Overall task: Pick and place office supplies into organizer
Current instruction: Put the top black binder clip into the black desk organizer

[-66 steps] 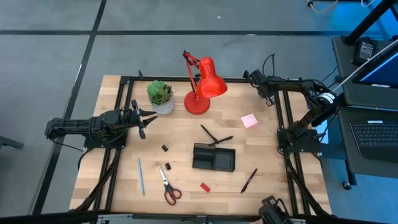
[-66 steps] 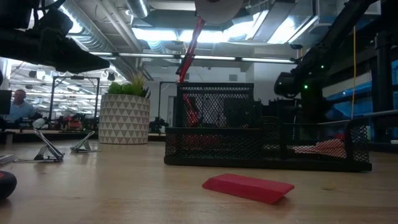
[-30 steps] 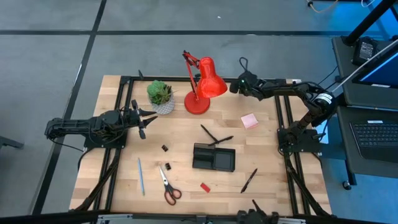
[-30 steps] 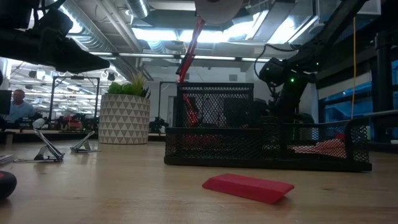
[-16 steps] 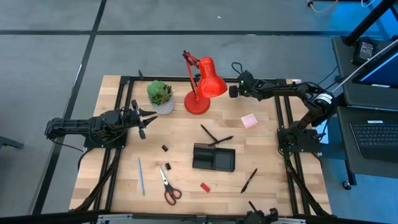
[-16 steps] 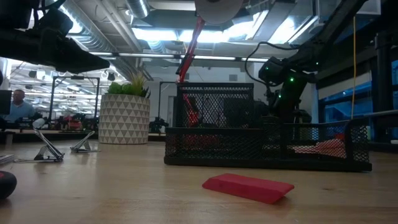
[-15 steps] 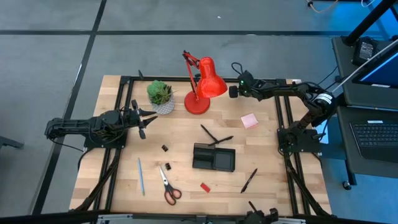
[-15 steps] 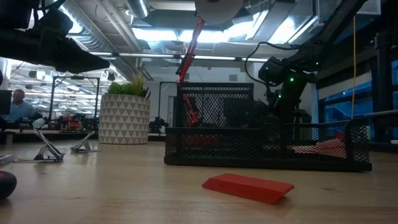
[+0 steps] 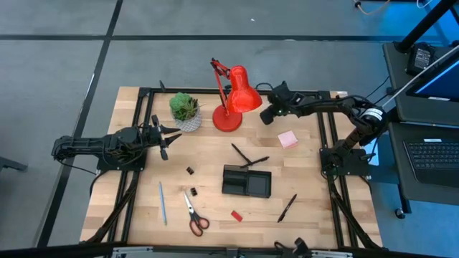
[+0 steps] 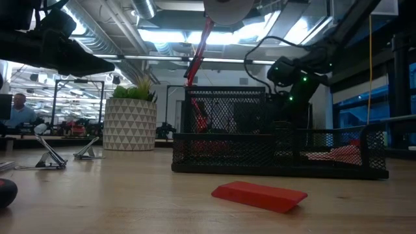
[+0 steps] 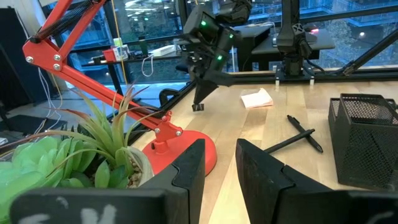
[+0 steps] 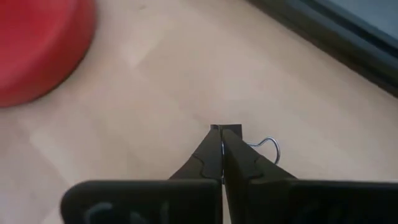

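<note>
My right gripper (image 9: 267, 116) slants down over the far side of the table, just right of the red lamp, shut on a small black clip (image 12: 226, 130). At the table's left my left gripper (image 9: 163, 136) waits, open and with nothing in it. The black mesh organizer (image 9: 247, 181) stands mid-table. Two crossed black pens (image 9: 247, 155) lie behind it, and another pen (image 9: 287, 208) lies at its right. The pink pad (image 9: 287, 139), red block (image 9: 236, 215), scissors (image 9: 193, 213), blue pen (image 9: 162, 203) and two small clips (image 9: 191, 170) lie flat on the wood. My right gripper pinches the clip at the very ends of its two fingers. The clip's black body (image 11: 198, 107) shows just past the fingertips, with its wire loop (image 12: 270, 148) sticking out to one side. The fingers slant down from the table's right. Whether the clip touches the wood I cannot tell.
The red desk lamp (image 9: 235, 100) stands close to my right gripper on its left. A potted plant (image 9: 186, 109) sits at the far left. Black frame rails (image 9: 326, 136) run along the table's sides. Bare wood lies between lamp, pad and organizer.
My right gripper has swung along the far side toward the table's left, closer to the lamp. It has rolled its wrist and tipped further down. It has stayed shut, and the clip has travelled with it.
</note>
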{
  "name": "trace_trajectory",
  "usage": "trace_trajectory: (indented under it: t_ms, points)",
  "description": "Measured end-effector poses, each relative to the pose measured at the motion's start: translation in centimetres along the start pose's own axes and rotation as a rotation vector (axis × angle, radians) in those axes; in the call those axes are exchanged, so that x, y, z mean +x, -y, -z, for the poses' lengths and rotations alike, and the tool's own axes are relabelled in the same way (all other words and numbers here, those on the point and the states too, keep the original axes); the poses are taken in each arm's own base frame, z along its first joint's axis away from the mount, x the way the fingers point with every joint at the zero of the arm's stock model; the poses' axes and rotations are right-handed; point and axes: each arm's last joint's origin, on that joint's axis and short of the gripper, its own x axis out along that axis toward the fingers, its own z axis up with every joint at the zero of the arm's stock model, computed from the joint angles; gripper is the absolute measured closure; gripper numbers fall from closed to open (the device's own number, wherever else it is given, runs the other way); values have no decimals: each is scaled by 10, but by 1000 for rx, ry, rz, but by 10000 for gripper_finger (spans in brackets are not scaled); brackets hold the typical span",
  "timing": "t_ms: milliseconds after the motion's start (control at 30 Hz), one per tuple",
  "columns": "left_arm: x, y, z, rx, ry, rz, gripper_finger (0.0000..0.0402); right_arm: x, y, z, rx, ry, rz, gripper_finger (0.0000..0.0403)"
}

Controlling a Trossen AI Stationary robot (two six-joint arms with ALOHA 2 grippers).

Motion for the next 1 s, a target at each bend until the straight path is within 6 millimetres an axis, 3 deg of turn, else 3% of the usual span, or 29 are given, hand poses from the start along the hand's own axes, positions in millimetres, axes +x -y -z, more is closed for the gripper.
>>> trace_trajectory:
  t_ms: [233,433,533,700,1000]
  points:
    - [0,0,0,0,0,0,315,-17,-37,-28,-155,53,-88,403]
    - [0,0,0,0,0,1,315,-55,-82,-59,-281,87,-163,403]
    - [0,0,0,0,0,1,315,-74,-104,-63,-334,49,-178,403]
    - [0,0,0,0,0,1,315,-95,-144,-51,-392,8,-254,403]
    - [0,0,0,0,0,1,315,-126,-211,-3,-535,12,-346,403]
